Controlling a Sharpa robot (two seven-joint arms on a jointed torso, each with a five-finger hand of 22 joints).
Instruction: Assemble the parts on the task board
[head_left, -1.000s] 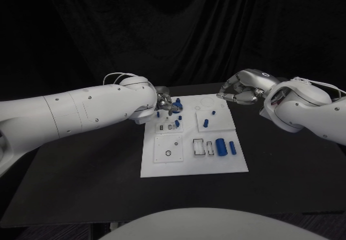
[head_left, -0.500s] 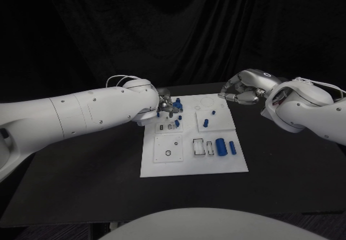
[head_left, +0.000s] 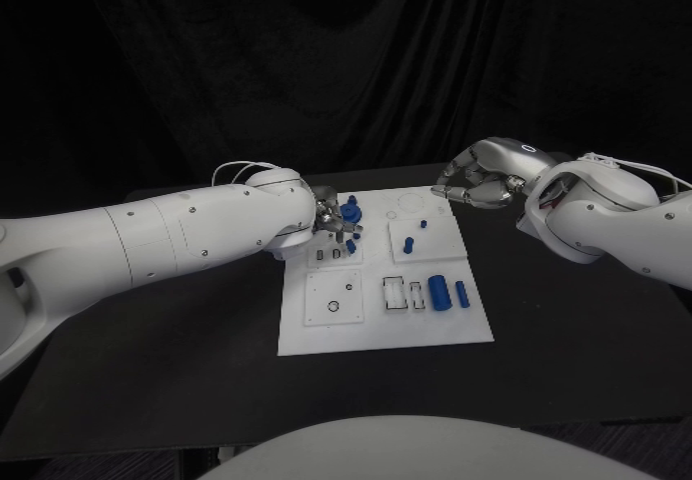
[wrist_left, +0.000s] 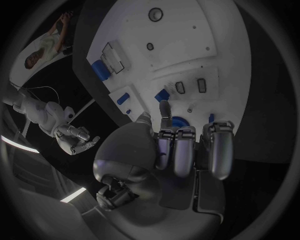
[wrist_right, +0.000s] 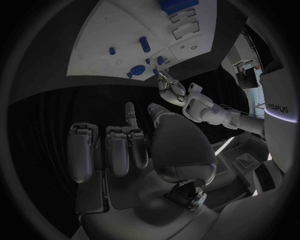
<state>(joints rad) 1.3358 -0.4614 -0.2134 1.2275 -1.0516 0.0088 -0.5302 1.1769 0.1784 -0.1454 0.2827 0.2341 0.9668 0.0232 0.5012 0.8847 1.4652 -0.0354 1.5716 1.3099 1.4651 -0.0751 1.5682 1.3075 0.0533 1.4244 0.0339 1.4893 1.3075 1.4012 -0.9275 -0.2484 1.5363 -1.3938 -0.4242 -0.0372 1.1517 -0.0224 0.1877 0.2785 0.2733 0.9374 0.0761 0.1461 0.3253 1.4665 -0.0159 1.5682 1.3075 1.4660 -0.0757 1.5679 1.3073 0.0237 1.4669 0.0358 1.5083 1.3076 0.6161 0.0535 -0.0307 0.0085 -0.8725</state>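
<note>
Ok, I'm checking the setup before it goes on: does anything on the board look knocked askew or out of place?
Nothing stands out. The task board lies flat on the table, the blue parts sit in or on it, and the left robot hand works at its far corner while the right robot hand hangs curled beyond it.

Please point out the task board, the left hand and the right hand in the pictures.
task board (head_left: 378, 335), head view, bare near part of the plate.
left hand (head_left: 335, 216), head view, fingers over the board.
right hand (head_left: 476, 185), head view, curled fingers.
</note>
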